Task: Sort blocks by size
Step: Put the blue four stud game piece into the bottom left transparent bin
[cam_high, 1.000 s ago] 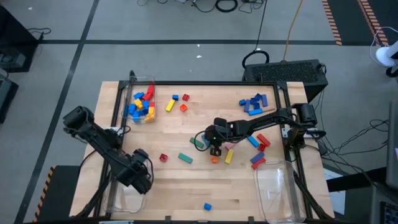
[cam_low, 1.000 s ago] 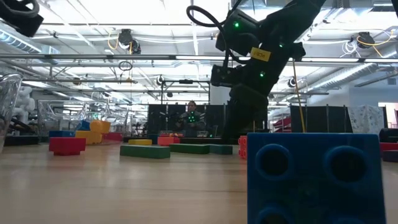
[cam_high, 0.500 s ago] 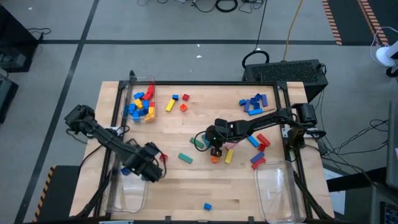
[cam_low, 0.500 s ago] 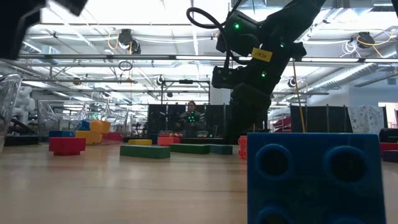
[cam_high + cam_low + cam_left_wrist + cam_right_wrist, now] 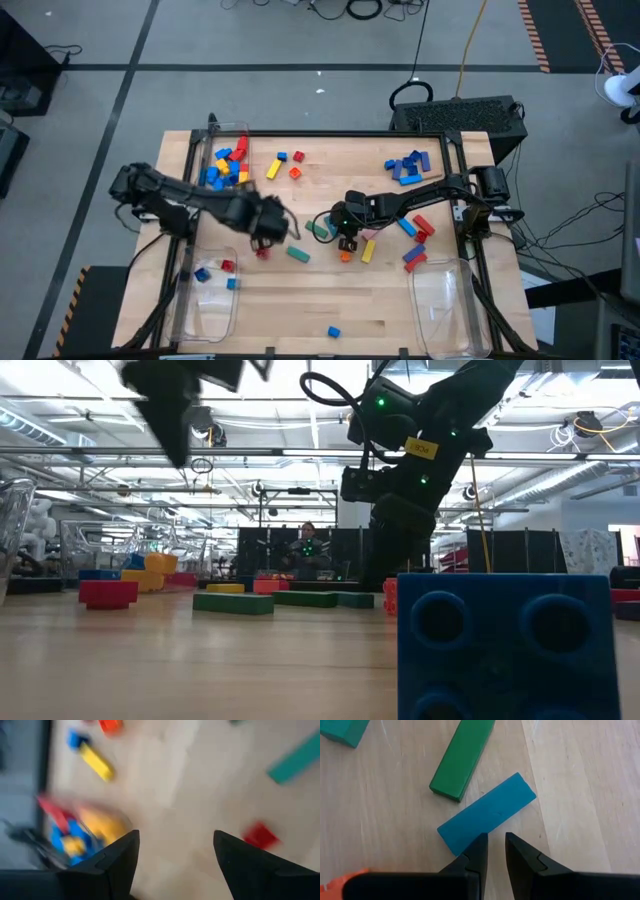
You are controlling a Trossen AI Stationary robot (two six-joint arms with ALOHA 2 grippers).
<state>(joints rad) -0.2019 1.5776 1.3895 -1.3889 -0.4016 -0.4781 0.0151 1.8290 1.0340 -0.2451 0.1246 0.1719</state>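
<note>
Blocks lie scattered on the wooden table [image 5: 330, 290]. My left gripper [image 5: 272, 226] is open and empty over the table's middle left. In the left wrist view [image 5: 175, 854] a small red block [image 5: 260, 835] and a teal bar [image 5: 295, 759] lie ahead of it. My right gripper [image 5: 345, 228] is shut, low at the table's middle. In the right wrist view [image 5: 495, 847] its tips stand at the edge of a blue-teal bar [image 5: 487, 812], next to a green bar [image 5: 462, 760]. My right gripper has its shut fingertips [image 5: 480, 845] right at the blue-teal bar's long edge [image 5: 470, 837], coming from above. The bar lies flat on the table. I cannot tell whether the tips touch it.
A clear bin [image 5: 226, 166] at the far left holds several blocks. A near left bin [image 5: 205, 295] holds a few small blocks, and another bin [image 5: 445, 295] stands at the near right. Blue blocks [image 5: 405, 166] lie far right. A blue block [image 5: 505, 645] lies near the front edge.
My left gripper has swung from over the near left bin toward the table's middle, up to the small red block. The small blocks in that bin now show. My right arm has kept still.
</note>
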